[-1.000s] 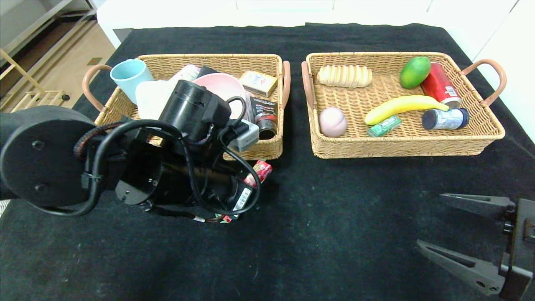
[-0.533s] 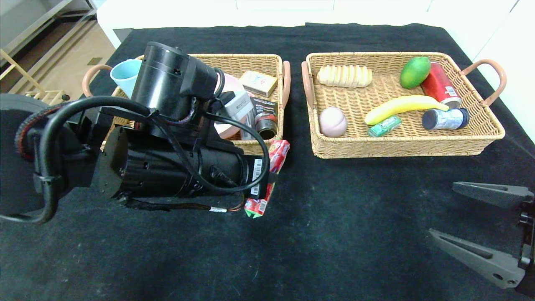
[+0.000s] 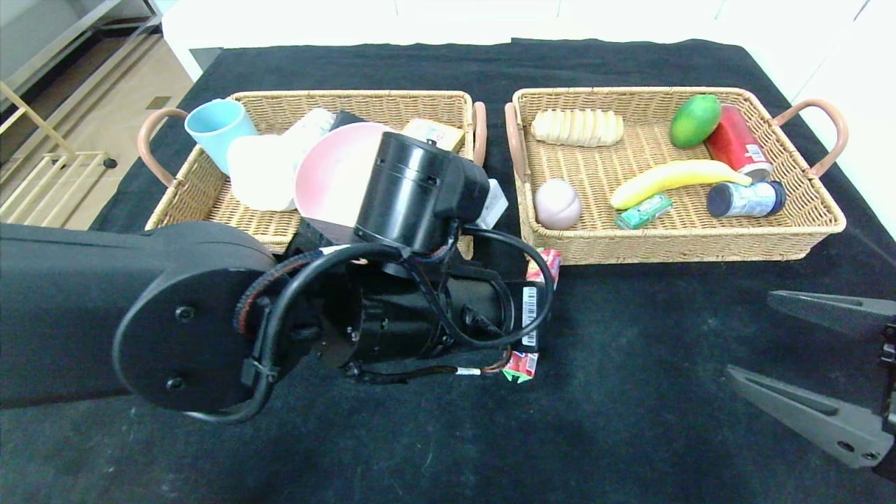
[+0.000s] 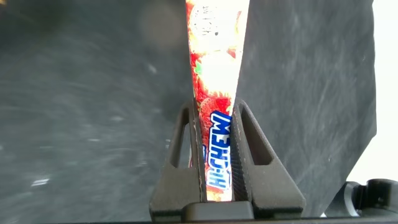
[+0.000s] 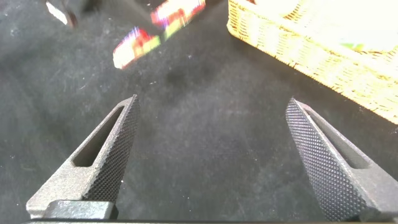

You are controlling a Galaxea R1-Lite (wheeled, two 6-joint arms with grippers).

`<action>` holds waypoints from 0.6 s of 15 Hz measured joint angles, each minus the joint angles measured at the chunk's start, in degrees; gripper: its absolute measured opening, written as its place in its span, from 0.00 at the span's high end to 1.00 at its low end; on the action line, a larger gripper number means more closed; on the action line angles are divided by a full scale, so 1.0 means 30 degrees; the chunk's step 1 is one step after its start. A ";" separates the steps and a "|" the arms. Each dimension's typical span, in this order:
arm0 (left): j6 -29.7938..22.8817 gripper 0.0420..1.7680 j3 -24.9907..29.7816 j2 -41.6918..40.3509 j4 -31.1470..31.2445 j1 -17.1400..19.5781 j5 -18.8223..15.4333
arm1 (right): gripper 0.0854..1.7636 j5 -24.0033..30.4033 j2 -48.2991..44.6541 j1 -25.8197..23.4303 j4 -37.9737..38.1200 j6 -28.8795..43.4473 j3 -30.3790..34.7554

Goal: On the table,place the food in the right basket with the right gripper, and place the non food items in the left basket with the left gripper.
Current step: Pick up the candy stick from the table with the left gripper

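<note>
Candy pack between left jaws

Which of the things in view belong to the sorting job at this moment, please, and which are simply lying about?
In play:
- red candy stick pack, clamped in the jaws of the left gripper
- right tan wicker basket, where food goes
- right gripper, jaws open, low at the right

Lying about:
- yellow banana
- green mango
- light blue cup
- red can
</note>
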 joint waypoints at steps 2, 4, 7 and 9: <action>-0.0175 0.84 -0.0394 0.0817 -0.0037 -0.0305 0.0219 | 0.03 -0.0008 -0.0033 0.0000 0.0000 0.0008 0.0008; -0.0199 0.84 -0.1195 0.1772 -0.0045 -0.0496 0.0459 | 0.03 0.0012 -0.0158 0.0073 -0.0012 0.0000 0.0045; -0.0219 0.84 -0.2280 0.3031 -0.0033 -0.0618 0.0626 | 0.03 0.0012 -0.0280 0.0114 -0.0020 0.0008 0.0065; -0.0203 0.84 -0.2625 0.3592 -0.0024 -0.0817 0.0752 | 0.03 0.0028 -0.0297 0.0167 -0.0012 0.0024 0.0089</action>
